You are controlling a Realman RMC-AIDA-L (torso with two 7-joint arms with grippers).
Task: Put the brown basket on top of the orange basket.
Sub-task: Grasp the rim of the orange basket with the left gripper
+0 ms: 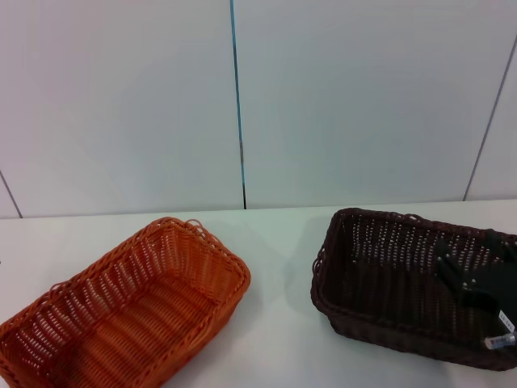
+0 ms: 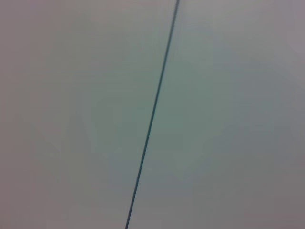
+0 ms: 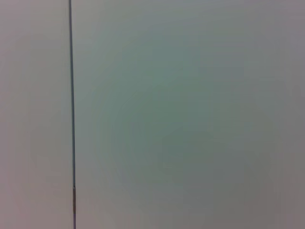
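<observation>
The orange basket (image 1: 202, 242) lies on the white table at the front left, set at an angle, with nothing in it. To its right, with a gap of bare table between them, the brown basket (image 1: 325, 271) rests on the table. My right gripper (image 1: 475, 279), a black shape, hangs over the right part of the brown basket's inside, near its far rim. I cannot make out whether it touches the weave. The left gripper is out of sight in every view. Neither basket shows in the two wrist views.
The white table (image 1: 279, 323) ends at a pale panelled wall with a dark vertical seam (image 1: 238, 105) behind the baskets. The left wrist view holds only wall and a seam (image 2: 153, 114), and the right wrist view likewise shows a seam (image 3: 71, 114).
</observation>
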